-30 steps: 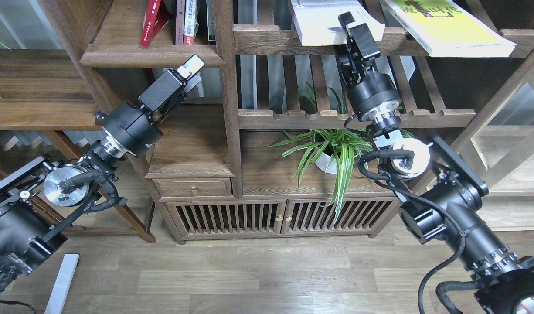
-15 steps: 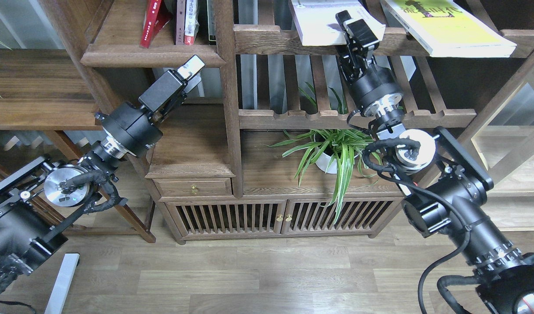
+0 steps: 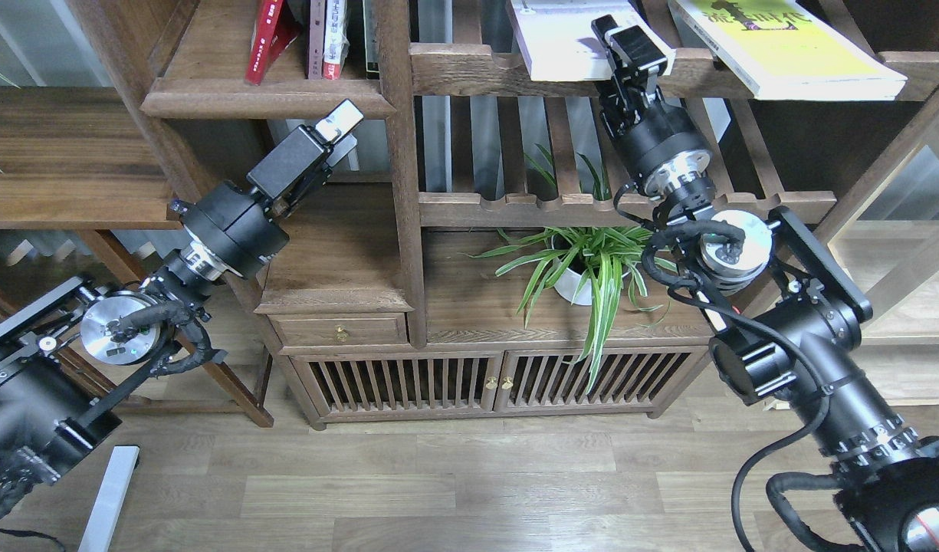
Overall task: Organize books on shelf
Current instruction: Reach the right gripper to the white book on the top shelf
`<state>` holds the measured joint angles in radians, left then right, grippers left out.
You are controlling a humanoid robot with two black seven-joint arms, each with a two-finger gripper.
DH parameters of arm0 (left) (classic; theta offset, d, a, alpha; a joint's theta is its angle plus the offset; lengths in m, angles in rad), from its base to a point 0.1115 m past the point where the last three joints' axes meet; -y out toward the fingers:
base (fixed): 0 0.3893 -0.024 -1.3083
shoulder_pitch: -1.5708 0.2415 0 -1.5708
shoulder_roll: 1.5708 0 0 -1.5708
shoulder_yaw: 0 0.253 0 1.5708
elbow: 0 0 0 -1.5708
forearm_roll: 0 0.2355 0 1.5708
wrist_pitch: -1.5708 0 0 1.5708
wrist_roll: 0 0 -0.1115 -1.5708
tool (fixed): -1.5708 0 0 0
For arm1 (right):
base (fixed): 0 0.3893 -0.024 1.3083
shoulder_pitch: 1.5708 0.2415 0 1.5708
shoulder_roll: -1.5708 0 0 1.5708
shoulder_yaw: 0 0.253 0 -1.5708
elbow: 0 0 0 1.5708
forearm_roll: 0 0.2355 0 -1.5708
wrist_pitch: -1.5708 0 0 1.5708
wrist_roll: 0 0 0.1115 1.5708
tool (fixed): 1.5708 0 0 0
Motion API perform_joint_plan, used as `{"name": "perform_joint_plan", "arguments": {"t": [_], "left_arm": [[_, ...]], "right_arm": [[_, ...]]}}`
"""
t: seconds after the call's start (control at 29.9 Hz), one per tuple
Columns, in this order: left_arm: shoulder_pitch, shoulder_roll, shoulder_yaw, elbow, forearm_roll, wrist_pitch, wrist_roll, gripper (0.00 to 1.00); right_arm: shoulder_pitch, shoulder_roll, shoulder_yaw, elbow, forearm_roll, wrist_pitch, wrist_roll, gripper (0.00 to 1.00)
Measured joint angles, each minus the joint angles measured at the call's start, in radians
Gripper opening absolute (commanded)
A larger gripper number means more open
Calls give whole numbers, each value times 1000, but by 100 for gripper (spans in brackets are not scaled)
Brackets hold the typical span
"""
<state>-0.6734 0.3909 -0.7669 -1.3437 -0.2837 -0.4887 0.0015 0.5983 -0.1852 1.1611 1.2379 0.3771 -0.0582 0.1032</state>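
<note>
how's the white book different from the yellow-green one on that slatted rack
The white book is thick with a plain pale cover; the yellow-green book is larger, thinner and has dark print on its cover. The white book sits left on the slatted rack, with the right gripper at its front corner; the yellow-green book sits right, untouched. Both lie flat, overhanging the front rail.

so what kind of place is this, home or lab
Most likely a home study or a furniture showroom, not a lab: a walnut-coloured bookcase holding books, a potted spider plant on its lower ledge, and a wood-plank floor.
</note>
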Motion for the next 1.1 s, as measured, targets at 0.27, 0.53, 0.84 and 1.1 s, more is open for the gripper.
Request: {"name": "perform_joint_plan", "arguments": {"t": [0.27, 0.53, 0.84, 1.1], "left_arm": [[0, 1, 0, 0, 0, 0, 0, 98], [0, 3, 0, -1, 0, 0, 0, 98], [0, 3, -3, -5, 0, 0, 0, 98], [0, 3, -3, -8, 0, 0, 0, 98]], "right_arm": [[0, 2, 7, 0, 0, 0, 0, 37], [-3, 2, 16, 0, 0, 15, 0, 7], [-49, 18, 41, 2, 0, 128, 3, 2], [-105, 18, 43, 26, 8, 260, 3, 1]]}}
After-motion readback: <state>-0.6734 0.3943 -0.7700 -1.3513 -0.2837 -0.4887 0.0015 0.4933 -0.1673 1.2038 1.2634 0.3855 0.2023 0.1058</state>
